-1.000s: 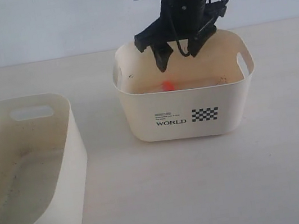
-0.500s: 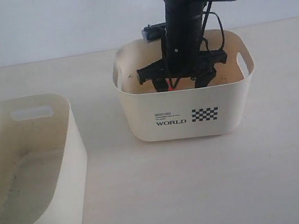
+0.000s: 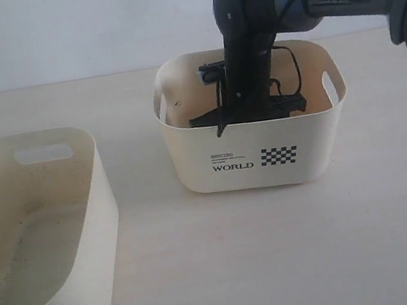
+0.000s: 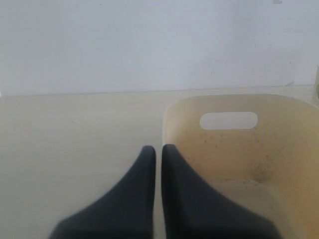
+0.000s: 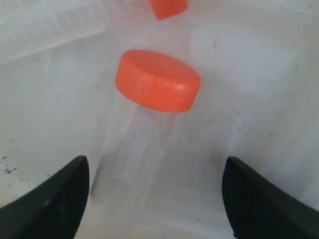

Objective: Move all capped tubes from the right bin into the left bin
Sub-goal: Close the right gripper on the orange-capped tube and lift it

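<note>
The right bin (image 3: 259,163), smooth cream plastic with rounded corners and a checkered patch, is set on the pale desk (image 3: 205,260). On its floor a capped tube (image 5: 157,82) of clear plastic with a flat, round orange-red cap is seen, and a second capped tube (image 5: 168,7) lies just beyond. The right arm is plunged steeply into this bin. The right claw (image 5: 157,199) is released, spread wide astride the tube. The left claw (image 4: 158,149) is clenched on nothing beside the scuffed left bin (image 4: 234,144).

This looks like a robotics lab: pale wood-grain tabletop (image 3: 281,248), plain white wall (image 3: 52,29), black jointed robot arm (image 3: 248,45), clear plastic orange-capped tube (image 5: 155,84).
</note>
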You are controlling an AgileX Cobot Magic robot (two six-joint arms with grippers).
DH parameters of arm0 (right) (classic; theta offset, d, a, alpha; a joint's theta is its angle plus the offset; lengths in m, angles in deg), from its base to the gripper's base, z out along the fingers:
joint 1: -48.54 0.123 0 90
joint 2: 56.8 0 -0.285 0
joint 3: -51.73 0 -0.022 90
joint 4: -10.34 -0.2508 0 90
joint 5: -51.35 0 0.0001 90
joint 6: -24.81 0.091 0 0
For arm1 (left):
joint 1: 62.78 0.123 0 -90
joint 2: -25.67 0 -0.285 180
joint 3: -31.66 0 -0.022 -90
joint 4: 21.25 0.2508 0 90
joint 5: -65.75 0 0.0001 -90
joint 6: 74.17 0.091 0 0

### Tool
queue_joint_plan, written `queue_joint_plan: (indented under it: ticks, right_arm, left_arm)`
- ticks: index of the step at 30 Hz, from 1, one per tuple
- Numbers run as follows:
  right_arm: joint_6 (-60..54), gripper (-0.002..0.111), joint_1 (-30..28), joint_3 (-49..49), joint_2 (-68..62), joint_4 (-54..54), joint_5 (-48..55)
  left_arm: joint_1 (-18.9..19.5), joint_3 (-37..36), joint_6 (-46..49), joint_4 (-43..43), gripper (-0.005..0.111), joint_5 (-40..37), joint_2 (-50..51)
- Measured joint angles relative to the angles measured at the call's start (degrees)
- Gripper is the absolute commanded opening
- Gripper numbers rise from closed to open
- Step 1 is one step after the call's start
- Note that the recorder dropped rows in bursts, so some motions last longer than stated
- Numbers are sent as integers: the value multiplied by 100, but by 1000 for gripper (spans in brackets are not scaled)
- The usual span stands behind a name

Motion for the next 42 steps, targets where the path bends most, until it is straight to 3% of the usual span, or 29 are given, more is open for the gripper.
queue_joint_plan:
  ticks: [17,20,27,42]
  right_arm:
    - [134,68,0,64,-223,42,-213]
    - [144,56,0,71,-223,54,-201]
    - [131,0,0,71,-236,232,-155]
    - [-175,0,0,57,105,77,-154]
  left_arm:
    - [0,0,0,0,4,0,0]
    - [0,0,0,0,4,0,0]
    - [0,0,0,0,4,0,0]
    - [0,0,0,0,4,0,0]
